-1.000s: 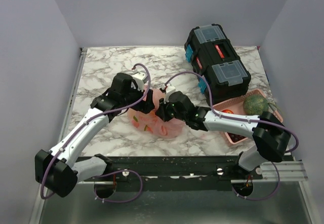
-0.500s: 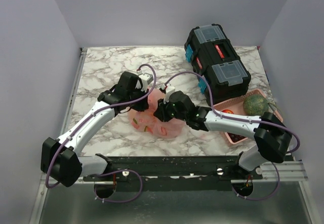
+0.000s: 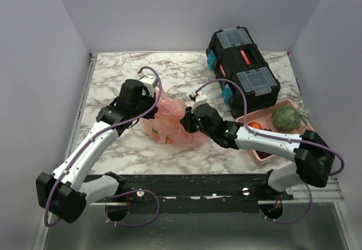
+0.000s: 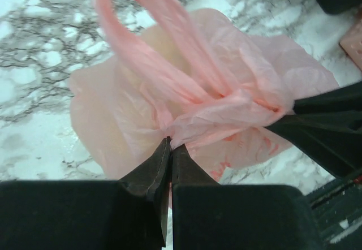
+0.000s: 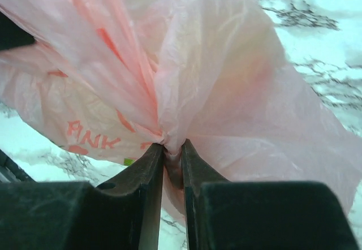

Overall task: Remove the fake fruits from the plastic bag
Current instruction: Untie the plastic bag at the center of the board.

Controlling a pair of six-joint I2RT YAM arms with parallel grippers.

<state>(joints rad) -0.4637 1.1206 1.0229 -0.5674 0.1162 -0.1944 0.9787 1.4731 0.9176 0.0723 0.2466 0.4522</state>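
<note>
At mid-table, between the two arms, the bag (image 3: 169, 126) lies bunched on the marble. Left gripper (image 4: 169, 146): fingers pressed together on a fold of film at the bag's left side. Right gripper (image 5: 172, 148): pinching a gathered pleat at the right side. A loop handle (image 4: 133, 47) trails free toward the far edge.

Handling, as judged: the film is thin, soft and slippery. It has no stiffness and may stretch or tear under a sharp pull. Take hold of gathered folds or the handle, not a single layer. The load looks light. The fruits are probably hard and glossy, and likely to roll once out.

Contents: the fruits (image 4: 160, 49) show only as a yellowish shade through the film, so their count cannot be told. The bag's mouth appears drawn closed between the two grips. The basket (image 3: 261, 155) at the right holds a melon (image 3: 285, 116) and a red piece (image 3: 254, 125). The toolbox (image 3: 243, 66) is shut.
</note>
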